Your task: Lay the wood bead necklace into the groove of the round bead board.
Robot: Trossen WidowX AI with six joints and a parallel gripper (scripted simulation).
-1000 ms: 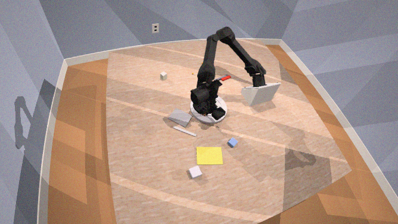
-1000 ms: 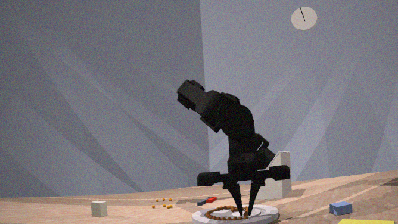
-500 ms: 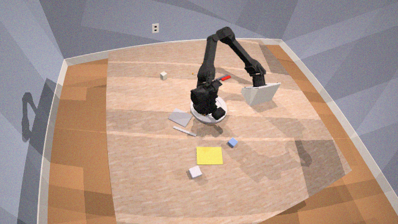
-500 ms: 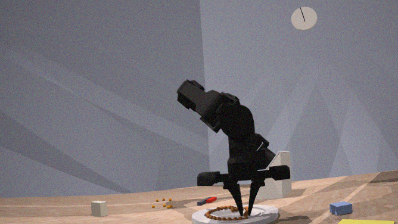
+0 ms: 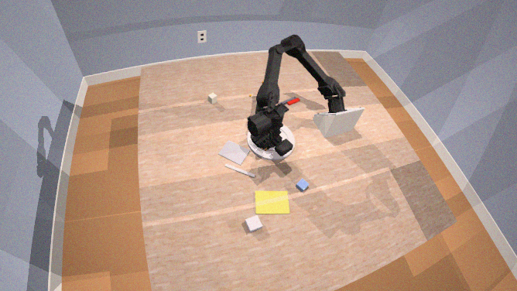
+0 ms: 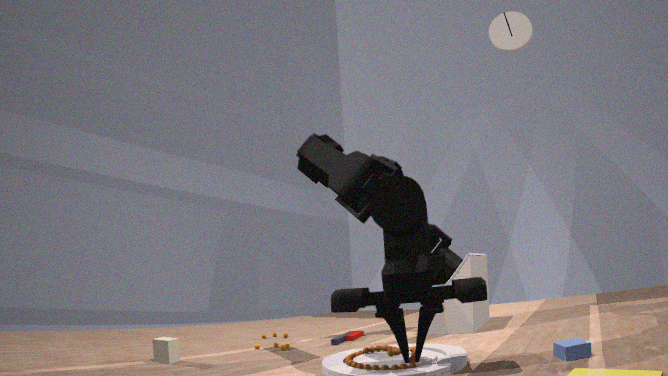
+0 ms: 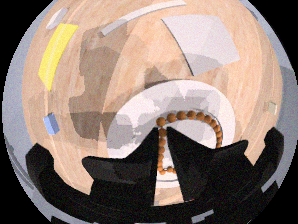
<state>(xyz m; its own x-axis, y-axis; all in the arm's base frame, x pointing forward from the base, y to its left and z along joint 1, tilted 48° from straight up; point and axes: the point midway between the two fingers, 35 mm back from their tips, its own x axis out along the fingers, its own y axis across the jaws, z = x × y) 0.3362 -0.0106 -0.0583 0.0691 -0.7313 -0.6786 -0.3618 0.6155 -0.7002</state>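
Gripper pinched on the bead strand at the round board

The gripper (image 6: pixel 411 356) stood tips-down on the round bead board (image 6: pixel 445 356), its fingers nearly together and clamped on the wood bead necklace (image 6: pixel 372 365). The necklace lay looped on the board's top, curving away from the fingertips. A few loose orange beads (image 6: pixel 278 344) sat on the worktop well apart.
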